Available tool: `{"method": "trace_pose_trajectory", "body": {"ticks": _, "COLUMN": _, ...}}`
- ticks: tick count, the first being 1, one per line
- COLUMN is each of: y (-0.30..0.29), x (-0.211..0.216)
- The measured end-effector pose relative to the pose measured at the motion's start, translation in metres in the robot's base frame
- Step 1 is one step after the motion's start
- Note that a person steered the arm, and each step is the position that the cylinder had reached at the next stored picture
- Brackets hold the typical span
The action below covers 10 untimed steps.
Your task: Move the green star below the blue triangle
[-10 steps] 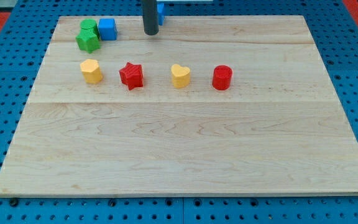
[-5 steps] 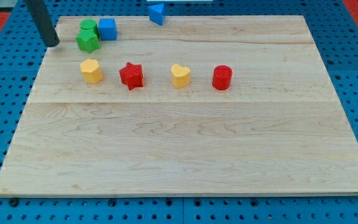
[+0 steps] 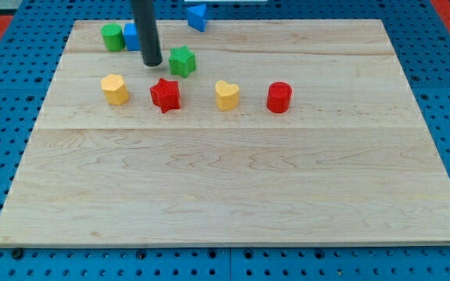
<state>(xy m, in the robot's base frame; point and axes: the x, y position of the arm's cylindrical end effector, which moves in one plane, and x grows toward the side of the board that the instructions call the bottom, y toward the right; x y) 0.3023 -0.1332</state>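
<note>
My tip point(image 3: 152, 62) sits down on the bench point(image 3: 233, 179) just to the view's left of the green star point(image 3: 182, 60), a sliver of wood between them. No fingers on this rod, so nothing is clasped. The star lies below and slightly left of the blue triangle point(image 3: 198, 16), near the view's top. The red star point(image 3: 165, 94) waits just beneath. The blue cube point(image 3: 132, 35) hides partly behind the rod, the green cylinder point(image 3: 112, 37) beside it.
</note>
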Motion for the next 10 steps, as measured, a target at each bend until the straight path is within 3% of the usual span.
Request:
{"method": "trace_pose_trajectory", "body": {"ticks": 2, "y": 0.062, "x": 0.019}}
{"method": "trace_pose_trajectory", "body": {"ticks": 6, "y": 0.191, "x": -0.008}}
{"method": "trace_pose_trajectory", "body": {"ticks": 8, "y": 0.139, "x": -0.056}}
{"method": "trace_pose_trajectory", "body": {"ticks": 9, "y": 0.12, "x": -0.055}}
{"method": "trace_pose_trajectory", "body": {"ticks": 10, "y": 0.123, "x": -0.023}}
